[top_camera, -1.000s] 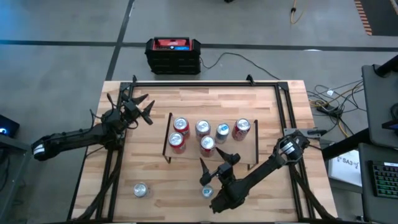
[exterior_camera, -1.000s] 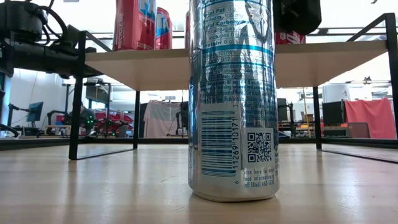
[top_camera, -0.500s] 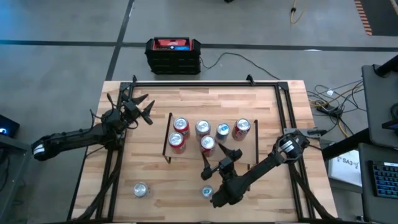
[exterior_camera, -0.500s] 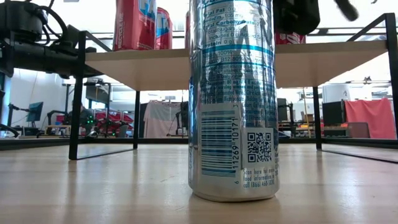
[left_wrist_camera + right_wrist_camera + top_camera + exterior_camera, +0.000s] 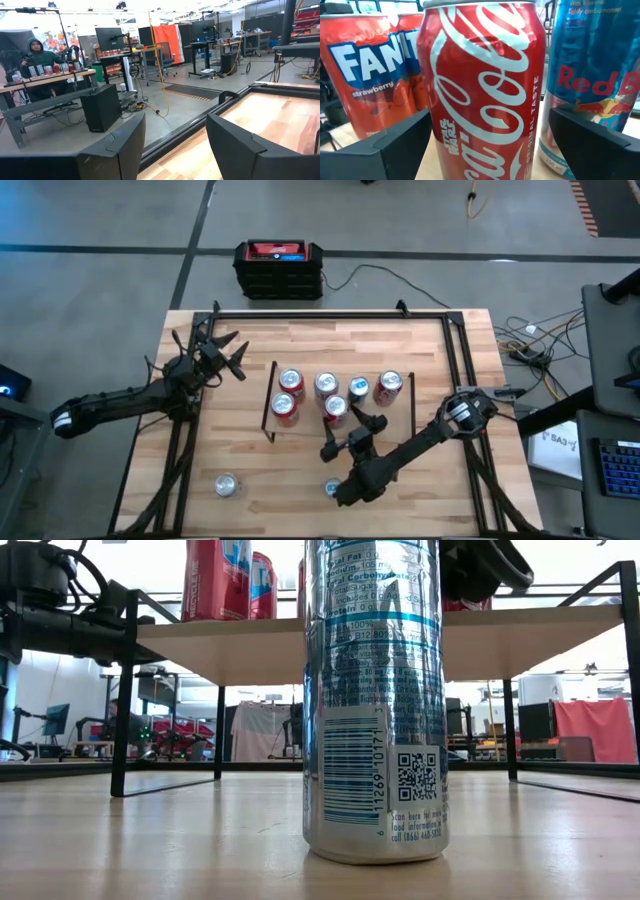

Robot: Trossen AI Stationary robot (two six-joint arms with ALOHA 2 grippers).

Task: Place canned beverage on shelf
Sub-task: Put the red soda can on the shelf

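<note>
Six cans crowd the low light-wood shelf [image 5: 340, 425]; the right claw [image 5: 352, 418], spread wide around the red cola can [image 5: 482, 85], could topple neighbours. Left claw [image 5: 222, 352] waits part-open.

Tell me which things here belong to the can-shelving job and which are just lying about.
Job:
shelf
Coke can, right claw open around it
Fanta can
Red Bull can
two cans on the table

Lying about:
left claw, idle
red and black box on the floor
cables
</note>
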